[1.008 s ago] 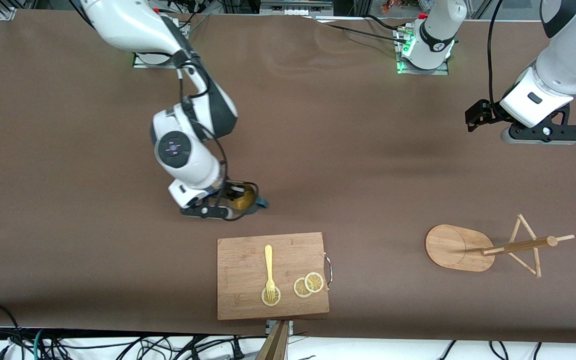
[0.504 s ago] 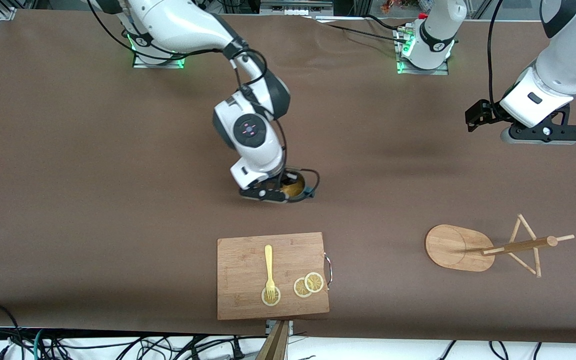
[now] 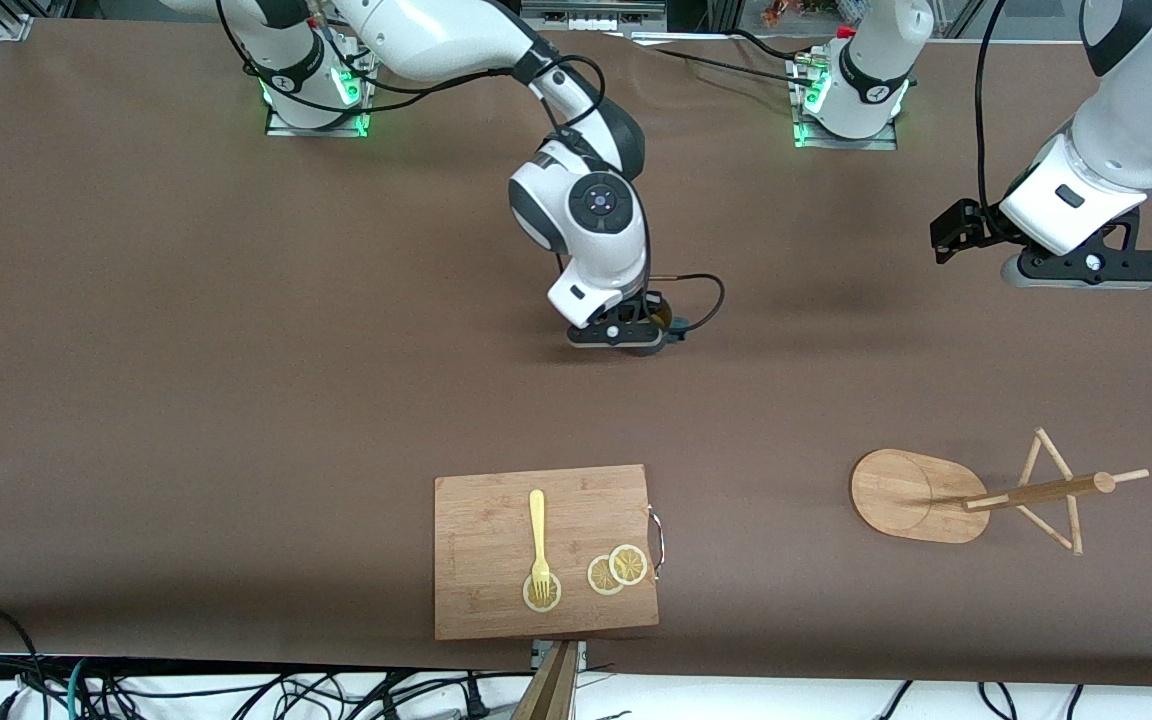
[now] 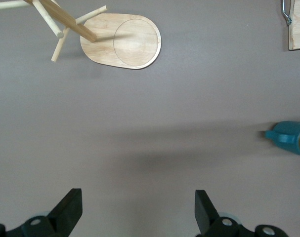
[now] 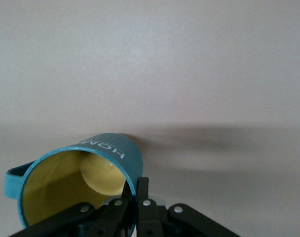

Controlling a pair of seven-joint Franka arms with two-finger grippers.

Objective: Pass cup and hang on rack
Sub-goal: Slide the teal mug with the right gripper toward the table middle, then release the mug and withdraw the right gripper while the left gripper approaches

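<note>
Right hand [image 3: 652, 322] carried cup [image 5: 80, 185] farther over brown table [image 3: 186, 350].

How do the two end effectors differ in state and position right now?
The right end effector is shut on the cup, gripping its rim; the left end effector is open and holds nothing. The right one hangs low over the bare middle of the table; the left one waits up over the left arm's end of the table, with the rack nearer the front camera. Both have black two-finger jaws on white arms.
</note>
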